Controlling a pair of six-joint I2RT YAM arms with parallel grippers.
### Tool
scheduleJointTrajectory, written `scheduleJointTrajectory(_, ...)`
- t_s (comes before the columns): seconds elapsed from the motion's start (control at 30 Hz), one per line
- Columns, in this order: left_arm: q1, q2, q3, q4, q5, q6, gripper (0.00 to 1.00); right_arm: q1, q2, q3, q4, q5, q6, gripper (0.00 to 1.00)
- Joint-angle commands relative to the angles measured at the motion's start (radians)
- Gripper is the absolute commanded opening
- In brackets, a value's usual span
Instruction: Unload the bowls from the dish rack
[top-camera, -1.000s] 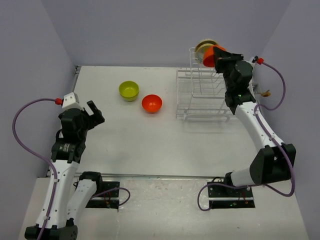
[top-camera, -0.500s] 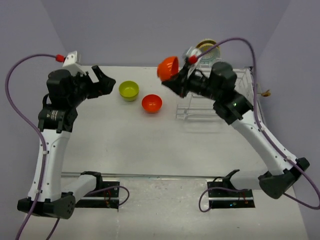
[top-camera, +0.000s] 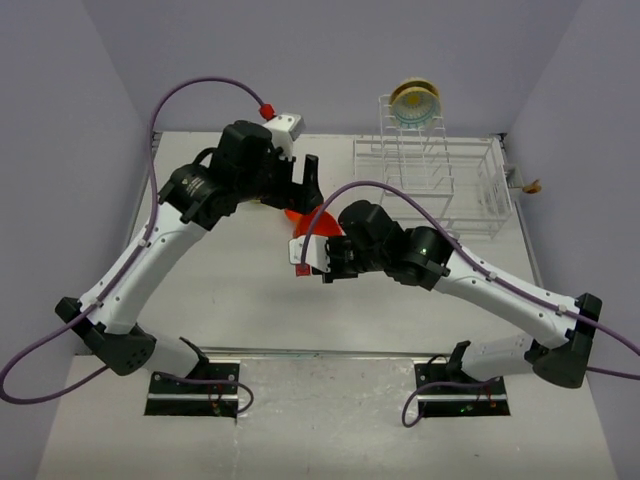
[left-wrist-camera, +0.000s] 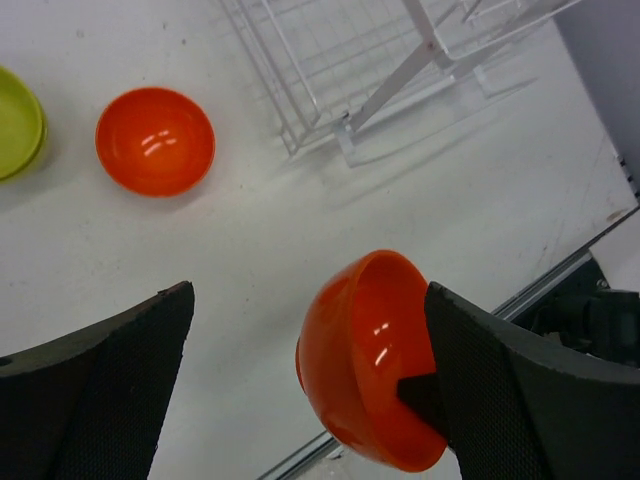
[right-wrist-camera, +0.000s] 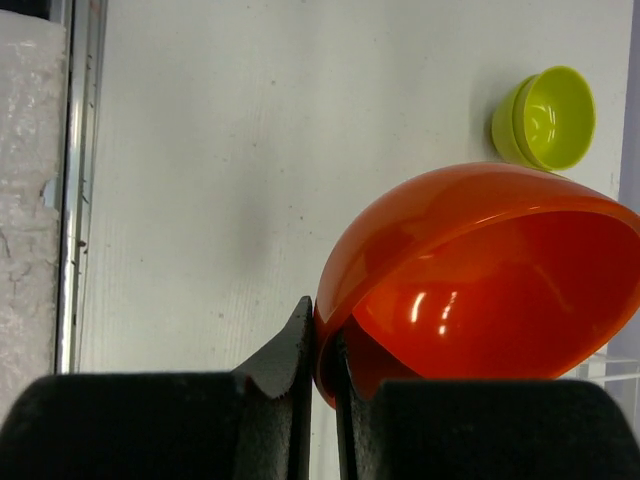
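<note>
My right gripper (right-wrist-camera: 327, 332) is shut on the rim of a glossy orange-red bowl (right-wrist-camera: 480, 285) and holds it tilted above the table; the left wrist view also shows it (left-wrist-camera: 360, 360). My left gripper (left-wrist-camera: 308, 295) is open and empty, close beside that bowl and a little higher. A second orange-red bowl (left-wrist-camera: 155, 140) and a lime-green bowl (right-wrist-camera: 545, 115) sit upright on the table. The floral cream bowl (top-camera: 414, 103) stands on edge in the upright section of the white wire dish rack (top-camera: 455, 141). In the top view both grippers, left (top-camera: 303, 188) and right (top-camera: 318, 250), meet mid-table.
The rack's low basket (left-wrist-camera: 330, 60) holds no bowls. A metal rail (right-wrist-camera: 75, 180) runs along the table's near edge. Purple cables loop from both arms. Grey walls close in the back and both sides.
My right arm has carried the orange-red bowl from beside the rack down to the middle of the table. My left arm has swung right, over the bowls on the table.
</note>
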Motion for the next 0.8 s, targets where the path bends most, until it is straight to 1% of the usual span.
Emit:
scheduleJointTrajectory(0.0,-0.08,0.0,0.004,-0.1,-0.188,0.009,0.95,0.006,0.001,0.062,0.002,0.107,-0.073,0.0)
scheduleJointTrajectory(0.07,-0.095,0.0,-0.011,-0.114,-0.224,0.003,0.9,0.008,0.002,0.062,0.001,0.133,-0.069,0.0)
scheduleJointTrajectory(0.13,-0.102,-0.003,-0.034,-0.117,-0.229,0.003,0.86,0.008,0.009,0.066,0.01,0.15,-0.069,0.0)
scheduleJointTrajectory(0.17,-0.109,-0.003,-0.042,-0.116,-0.227,0.003,0.78,0.008,0.019,0.074,0.014,0.172,-0.07,0.0)
scheduleJointTrajectory(0.23,-0.12,-0.001,-0.057,-0.117,-0.238,0.003,0.72,0.009,0.036,0.088,0.019,0.199,-0.07,0.0)
scheduleJointTrajectory(0.27,-0.128,-0.001,-0.075,-0.116,-0.244,0.003,0.64,0.009,0.044,0.094,0.021,0.218,-0.064,0.0)
scheduleJointTrajectory(0.3,-0.129,-0.003,-0.083,-0.116,-0.252,0.002,0.61,0.009,0.051,0.108,0.027,0.263,-0.059,0.0)
scheduleJointTrajectory(0.33,-0.129,0.002,-0.092,-0.117,-0.274,-0.001,0.52,0.008,0.065,0.112,0.028,0.276,-0.055,0.0)
scheduleJointTrajectory(0.4,-0.131,0.02,-0.094,-0.125,-0.311,-0.004,0.41,0.009,0.076,0.12,0.034,0.285,-0.053,0.0)
scheduleJointTrajectory(0.43,-0.129,0.026,-0.089,-0.125,-0.319,-0.004,0.3,0.013,0.078,0.119,0.042,0.284,-0.055,0.0)
scheduleJointTrajectory(0.47,-0.129,0.037,-0.085,-0.127,-0.325,-0.004,0.24,0.017,0.079,0.114,0.051,0.288,-0.055,0.0)
scheduleJointTrajectory(0.5,-0.129,0.052,-0.076,-0.128,-0.339,-0.006,0.11,0.02,0.082,0.112,0.063,0.296,-0.056,0.0)
scheduleJointTrajectory(0.53,-0.129,0.059,-0.073,-0.127,-0.348,-0.007,0.01,0.023,0.084,0.111,0.07,0.301,-0.056,0.0)
scheduleJointTrajectory(0.7,-0.129,0.065,-0.085,-0.088,-0.403,-0.015,0.0,0.023,0.081,0.077,0.132,0.333,-0.044,0.0)
scheduleJointTrajectory(0.73,-0.129,0.063,-0.089,-0.079,-0.416,-0.02,0.0,0.023,0.072,0.057,0.143,0.336,-0.035,0.19)
scheduleJointTrajectory(0.77,-0.129,0.06,-0.094,-0.059,-0.439,-0.023,0.0,0.025,0.065,0.045,0.154,0.339,-0.029,0.33)
